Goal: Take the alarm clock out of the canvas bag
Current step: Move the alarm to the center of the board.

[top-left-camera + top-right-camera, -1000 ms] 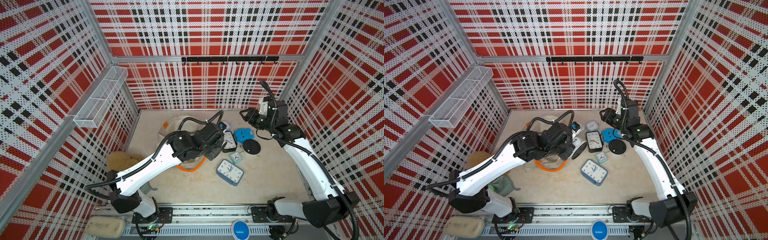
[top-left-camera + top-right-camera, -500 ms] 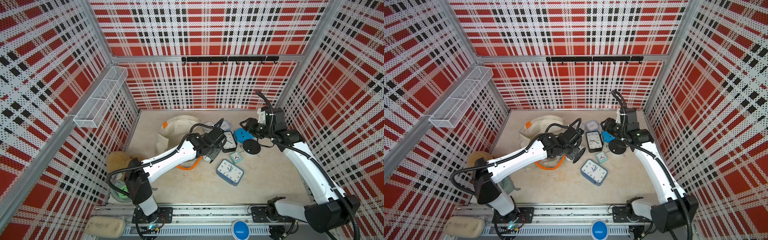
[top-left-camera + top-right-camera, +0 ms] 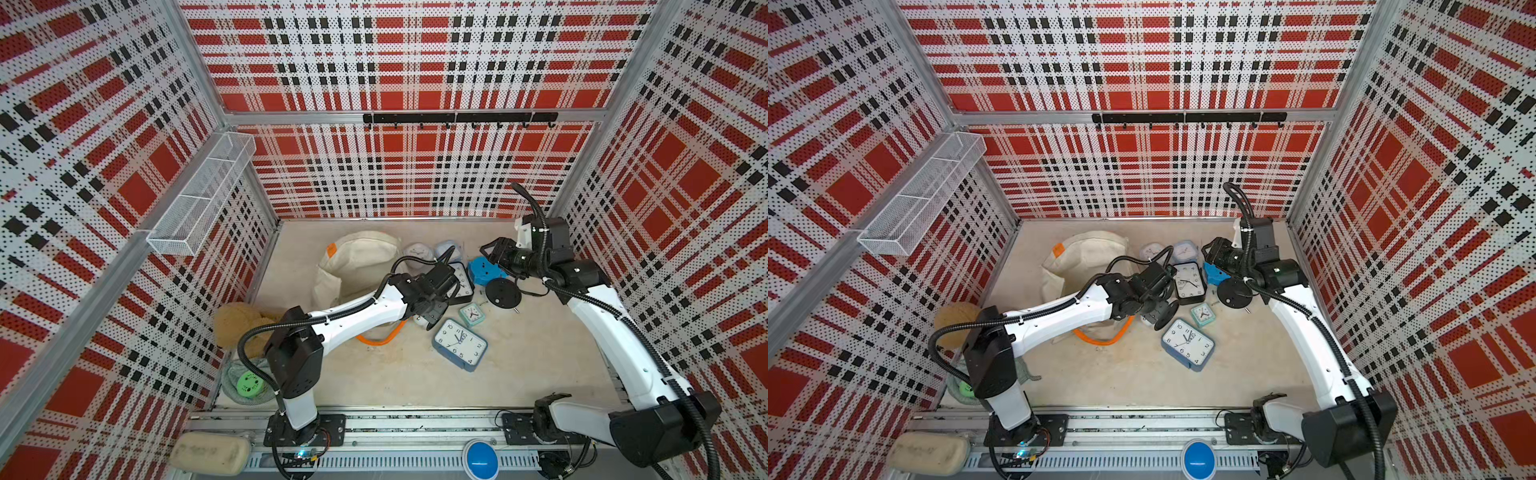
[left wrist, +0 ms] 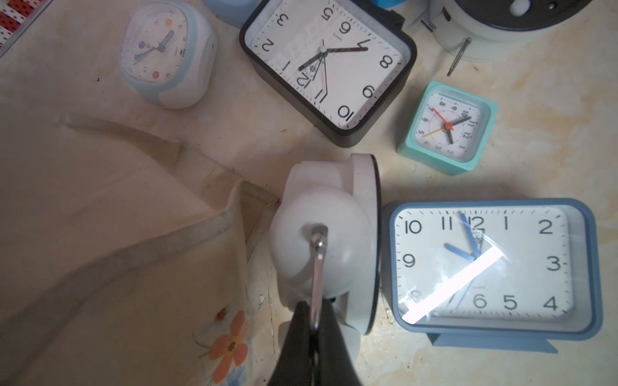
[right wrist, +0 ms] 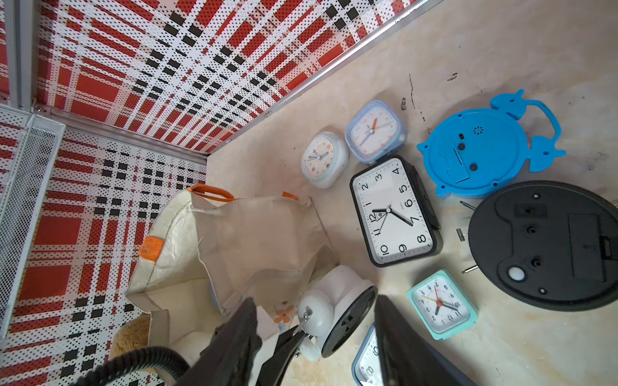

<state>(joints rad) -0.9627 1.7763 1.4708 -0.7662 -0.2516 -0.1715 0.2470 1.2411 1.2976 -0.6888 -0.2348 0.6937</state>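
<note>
Left wrist: left jaws clamped on metal handle (image 4: 317, 267) of white clock (image 4: 334, 217).
Clock place: outside bag (image 4: 100, 234), just beside its mouth and blue clock (image 4: 495, 267); cannot tell if it rests on desk (image 4: 535, 83).
Right jaws: parted about halfway, holding nothing, well apart from clock.
Progress: removal looks nearly done.
Remaining: likely set clock down clear of bag, then release.

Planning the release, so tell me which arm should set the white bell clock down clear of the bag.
Left. The left gripper is shut on the wire handle of the white alarm clock, just outside the canvas bag. The right gripper stands open, holding nothing.
</note>
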